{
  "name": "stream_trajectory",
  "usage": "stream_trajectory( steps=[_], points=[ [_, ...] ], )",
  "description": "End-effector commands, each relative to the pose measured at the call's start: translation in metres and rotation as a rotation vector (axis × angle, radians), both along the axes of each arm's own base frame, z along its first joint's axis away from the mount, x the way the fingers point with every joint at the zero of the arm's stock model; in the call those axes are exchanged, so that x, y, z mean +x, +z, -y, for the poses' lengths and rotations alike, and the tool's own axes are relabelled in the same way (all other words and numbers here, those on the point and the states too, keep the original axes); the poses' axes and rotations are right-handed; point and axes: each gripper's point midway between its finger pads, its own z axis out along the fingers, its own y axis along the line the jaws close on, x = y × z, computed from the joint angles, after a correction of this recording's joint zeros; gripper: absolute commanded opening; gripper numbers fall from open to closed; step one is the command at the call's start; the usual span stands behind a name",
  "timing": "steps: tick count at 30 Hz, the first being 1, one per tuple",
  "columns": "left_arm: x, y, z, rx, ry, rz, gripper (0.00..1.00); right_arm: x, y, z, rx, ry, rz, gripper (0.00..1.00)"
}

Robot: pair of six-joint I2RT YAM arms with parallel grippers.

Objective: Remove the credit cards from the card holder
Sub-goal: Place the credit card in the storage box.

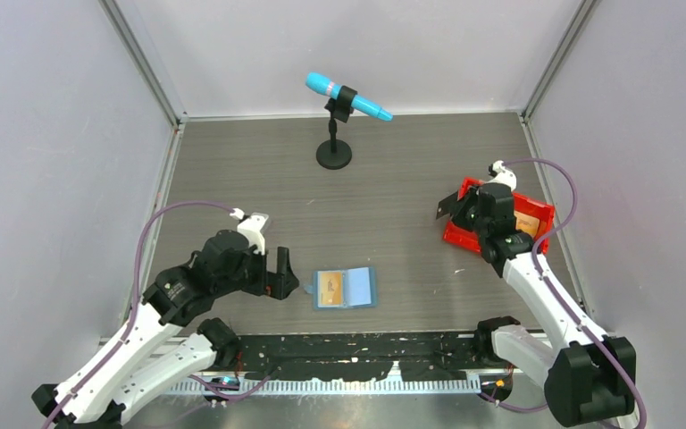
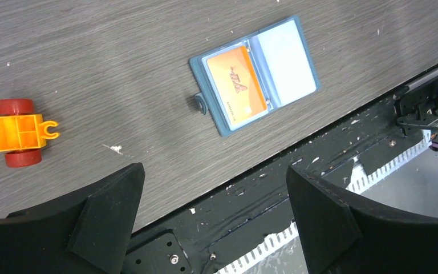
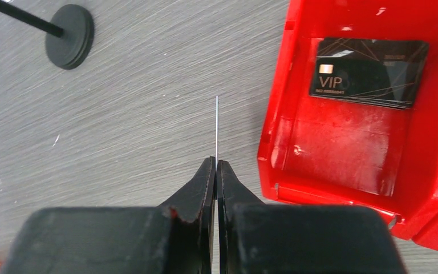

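Credit card (image 3: 217,123), edge-on, pinched in the closed right gripper (image 3: 216,164), nine o'clock of the red bin (image 3: 278,123); carry it toward three o'clock, clear over the wall, before releasing; an orange card (image 2: 236,85) lies in the card holder (image 2: 285,57), three o'clock from the empty, wide-open left gripper (image 2: 214,174).

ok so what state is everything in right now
wallet: open flat, one pocket empty
orange card: in wallet pocket
black card: flat in bin
left gripper: open, empty
right gripper: shut on thin card
mic: in its stand, tilted
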Motion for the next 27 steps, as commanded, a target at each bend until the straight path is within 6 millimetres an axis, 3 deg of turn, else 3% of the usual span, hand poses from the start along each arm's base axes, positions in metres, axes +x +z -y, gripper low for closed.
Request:
stream_trajectory(
  steps=[1, 8, 18, 21, 27],
  points=[
    [-0.003, 0.008, -0.001, 0.0, -0.028, 0.017, 0.99, 0.018, 0.014, 0.016, -0.02, -0.07, 0.066, 0.05],
    [-0.003, 0.017, -0.005, -0.044, -0.008, 0.075, 0.99, 0.022, -0.003, 0.033, -0.016, -0.142, 0.053, 0.05],
    [-0.005, 0.023, -0.007, -0.073, -0.007, 0.107, 0.99, 0.022, 0.032, 0.051, 0.021, -0.176, 0.142, 0.05],
    [-0.006, 0.023, -0.007, -0.072, -0.008, 0.106, 0.99, 0.019, 0.034, 0.074, 0.011, -0.246, 0.147, 0.05],
    [-0.006, 0.024, -0.007, -0.076, -0.008, 0.112, 0.99, 0.018, 0.033, 0.1, -0.005, -0.317, 0.148, 0.05]
  ],
)
